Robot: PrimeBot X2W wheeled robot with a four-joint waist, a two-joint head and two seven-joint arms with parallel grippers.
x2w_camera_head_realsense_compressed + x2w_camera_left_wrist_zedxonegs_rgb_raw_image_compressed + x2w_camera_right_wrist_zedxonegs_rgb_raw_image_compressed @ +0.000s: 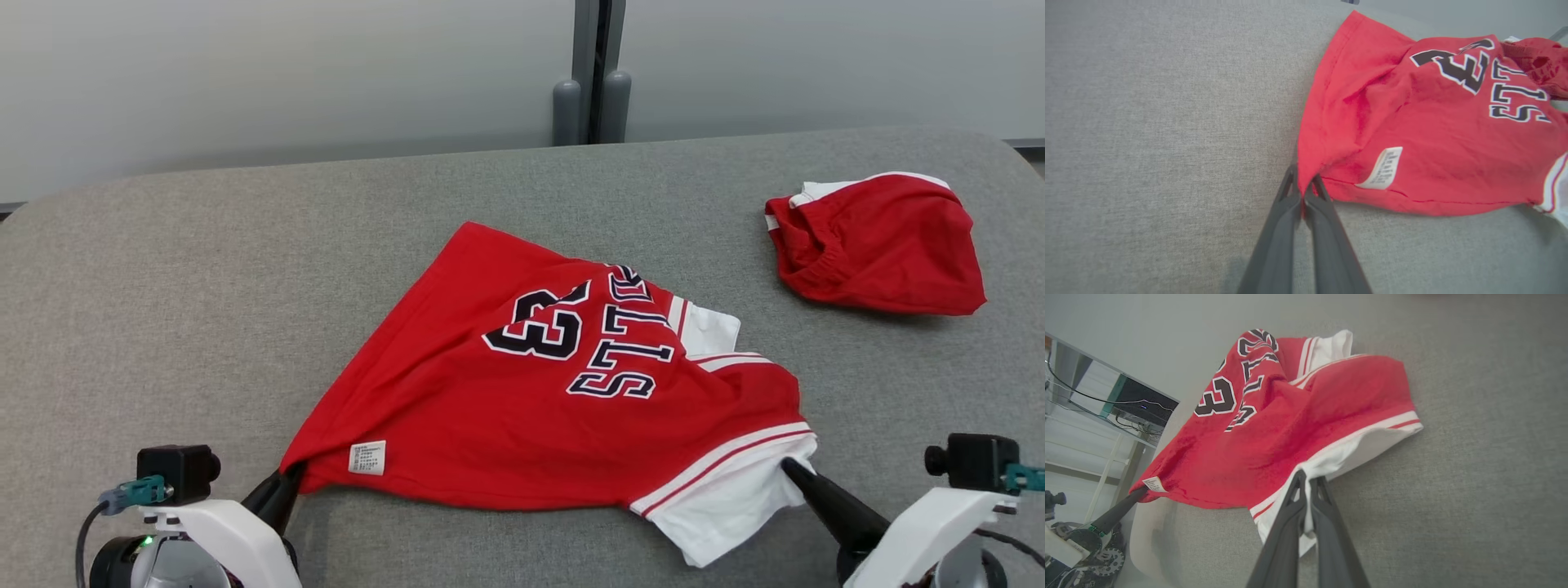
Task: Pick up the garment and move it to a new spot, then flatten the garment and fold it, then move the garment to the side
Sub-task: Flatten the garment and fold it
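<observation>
Plainly, jersey [457, 408] shows 23; white label [366, 457] unreadable.

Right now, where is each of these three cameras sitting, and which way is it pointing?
Head view: on the robot's head, looking forward and down at the red jersey on the grey table; left gripper and right gripper show at the bottom corners.
Left wrist view: on the left wrist, looking along its shut fingers pinching the jersey's red corner.
Right wrist view: on the right wrist, looking along its fingers shut on the white part.
Shared: both wrist views show the jersey's white label and number.
</observation>
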